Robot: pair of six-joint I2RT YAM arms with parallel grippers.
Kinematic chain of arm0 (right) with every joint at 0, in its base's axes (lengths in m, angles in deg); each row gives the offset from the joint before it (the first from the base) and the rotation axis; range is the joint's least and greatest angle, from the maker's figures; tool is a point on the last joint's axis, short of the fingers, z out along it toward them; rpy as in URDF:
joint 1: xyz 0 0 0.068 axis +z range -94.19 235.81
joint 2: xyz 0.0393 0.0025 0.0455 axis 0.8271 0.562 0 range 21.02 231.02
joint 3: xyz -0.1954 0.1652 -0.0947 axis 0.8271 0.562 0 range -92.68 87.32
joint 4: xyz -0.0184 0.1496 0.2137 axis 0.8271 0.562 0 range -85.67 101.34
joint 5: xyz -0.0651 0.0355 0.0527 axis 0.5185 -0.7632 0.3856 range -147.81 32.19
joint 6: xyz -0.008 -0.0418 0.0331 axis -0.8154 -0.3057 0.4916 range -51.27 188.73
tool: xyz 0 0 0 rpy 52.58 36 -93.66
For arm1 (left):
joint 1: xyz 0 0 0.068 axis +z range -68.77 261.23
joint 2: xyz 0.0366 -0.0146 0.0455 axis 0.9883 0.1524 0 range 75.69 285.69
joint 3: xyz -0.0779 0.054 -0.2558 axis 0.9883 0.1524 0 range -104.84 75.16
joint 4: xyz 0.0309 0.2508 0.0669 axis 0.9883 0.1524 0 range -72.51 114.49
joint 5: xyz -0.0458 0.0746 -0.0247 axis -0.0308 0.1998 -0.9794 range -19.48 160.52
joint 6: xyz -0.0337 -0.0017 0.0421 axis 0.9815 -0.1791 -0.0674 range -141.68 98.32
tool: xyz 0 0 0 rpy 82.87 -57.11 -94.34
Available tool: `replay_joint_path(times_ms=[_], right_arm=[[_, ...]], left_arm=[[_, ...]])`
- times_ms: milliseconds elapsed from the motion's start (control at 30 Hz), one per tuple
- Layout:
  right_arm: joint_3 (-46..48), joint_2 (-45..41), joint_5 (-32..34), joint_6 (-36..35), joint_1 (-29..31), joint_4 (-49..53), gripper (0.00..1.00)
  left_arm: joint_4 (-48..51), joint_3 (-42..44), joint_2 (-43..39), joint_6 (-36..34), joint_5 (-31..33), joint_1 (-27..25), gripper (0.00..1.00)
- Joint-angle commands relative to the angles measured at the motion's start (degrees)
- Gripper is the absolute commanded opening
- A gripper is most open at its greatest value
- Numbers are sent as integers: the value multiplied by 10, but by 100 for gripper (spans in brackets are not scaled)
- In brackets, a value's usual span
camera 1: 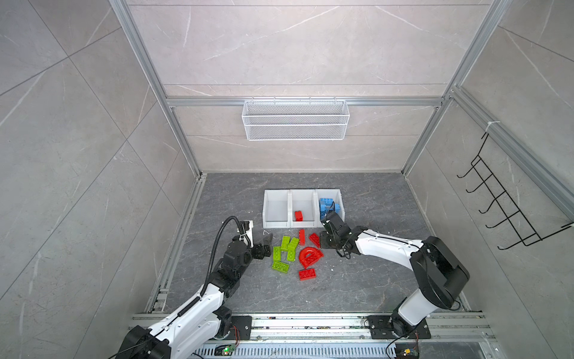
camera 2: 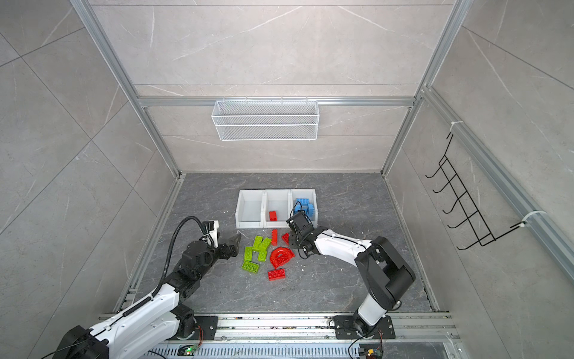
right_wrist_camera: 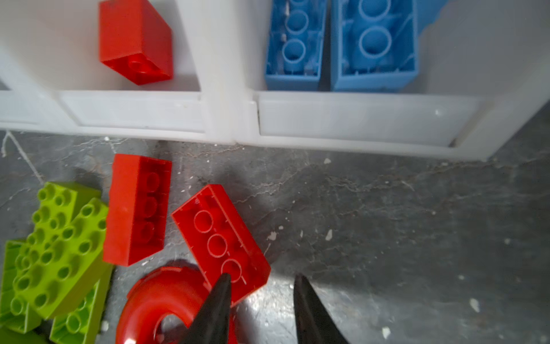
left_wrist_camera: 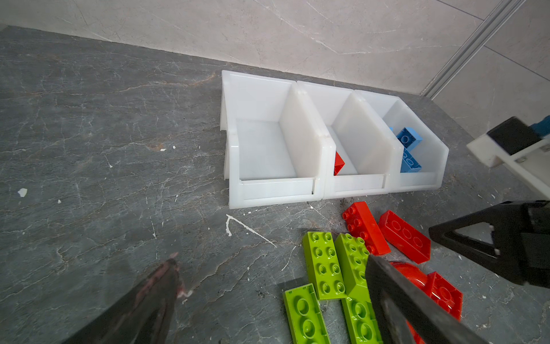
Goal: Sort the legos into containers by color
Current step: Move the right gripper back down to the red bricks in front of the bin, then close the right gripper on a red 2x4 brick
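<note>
Closest to the top camera, the aluminium rail [camera 1: 310, 321] carries both arm bases along the front edge of the worktop [camera 1: 372, 279]. Beyond it lies the loose pile. The green bricks [camera 1: 284, 251] are on its left, touching one another. Four red pieces are on its right: a flat red brick [camera 1: 307, 274], a red arch [camera 1: 310, 256], an upturned red brick [camera 1: 314, 240] and a narrow red brick [camera 1: 301, 237] on its side. Behind the pile three white bins stand side by side. The left bin [camera 1: 267, 205] is followed by the middle bin [camera 1: 306, 197], which holds one red block [camera 1: 298, 215]. The right bin [camera 1: 341, 202] holds the blue bricks [camera 1: 327, 203].

The left jaws stand wide apart, holding nothing, just left of the green bricks, which lie between them and the red pieces. The right jaws sit low beside the upturned red brick, parted, with bare worktop between the tips. One tip [right_wrist_camera: 221, 295] overlaps that brick's corner, and we cannot tell whether it touches. The right arm [camera 1: 388, 245] holds its wrist before the right bin, covering part of the front lip in both top views.

Open worktop lies left of the bins, right of the pile, and between pile and rail. Walls close three sides. A wire basket [camera 1: 295, 119] hangs on the back wall and a black hook rack [camera 1: 503, 202] on the right wall.
</note>
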Motion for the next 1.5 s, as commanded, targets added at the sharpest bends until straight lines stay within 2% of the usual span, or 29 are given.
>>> replay_joint_path(times_ms=[0,233,433,700,1467], right_arm=[[9,-20,-11,-16,5,-38,48],[-25,38,-18,-81,9,-24,60],[-48,74,-20,-117,10,-19,61],[-72,112,-33,-116,11,-20,61],[-89,146,-3,-101,14,5,46]], left_arm=[[-11,-22,-1,-11,0,1,100],[-13,-22,5,-11,3,1,100],[-17,-23,16,-10,-1,1,100],[-16,-26,20,-8,-2,2,100],[-14,-24,17,-8,6,1,100]])
